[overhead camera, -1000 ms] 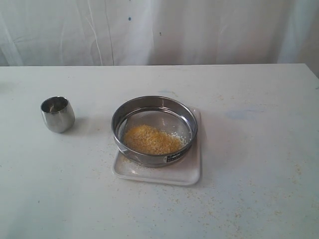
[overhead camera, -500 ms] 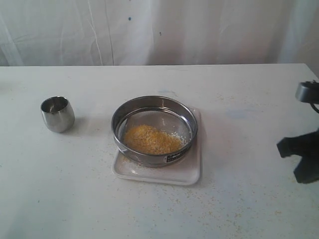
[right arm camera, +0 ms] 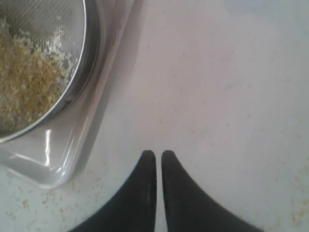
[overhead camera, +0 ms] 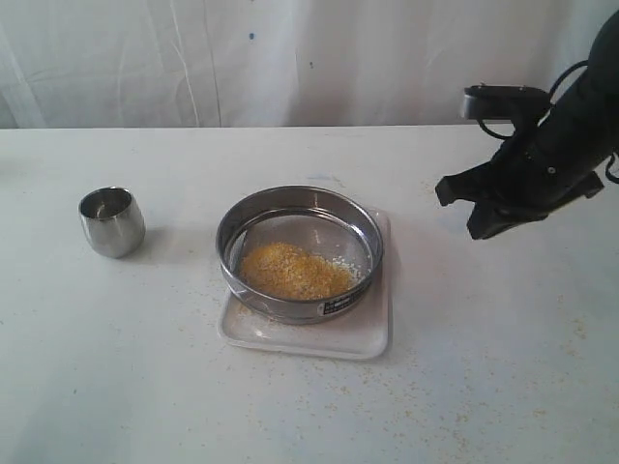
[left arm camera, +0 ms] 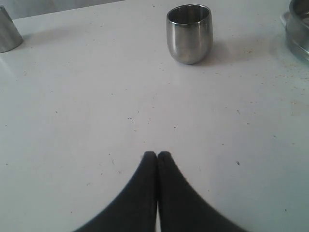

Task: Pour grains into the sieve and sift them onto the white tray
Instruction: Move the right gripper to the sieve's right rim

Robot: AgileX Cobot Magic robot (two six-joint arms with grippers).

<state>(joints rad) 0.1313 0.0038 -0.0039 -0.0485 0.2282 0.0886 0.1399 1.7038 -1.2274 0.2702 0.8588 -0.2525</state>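
Grains (overhead camera: 290, 273): loose yellow-golden heap, whitish bits

Grains (overhead camera: 293, 272) in sieve (overhead camera: 280, 309) on tray (overhead camera: 373, 333), cup (overhead camera: 112, 221) well apart on table (overhead camera: 493, 367) to left

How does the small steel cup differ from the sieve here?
The sieve is wide and shallow; the cup is small and rounded. The sieve holds yellow grains and sits on the white tray; the cup shows none and stands on the table. Both are shiny steel.
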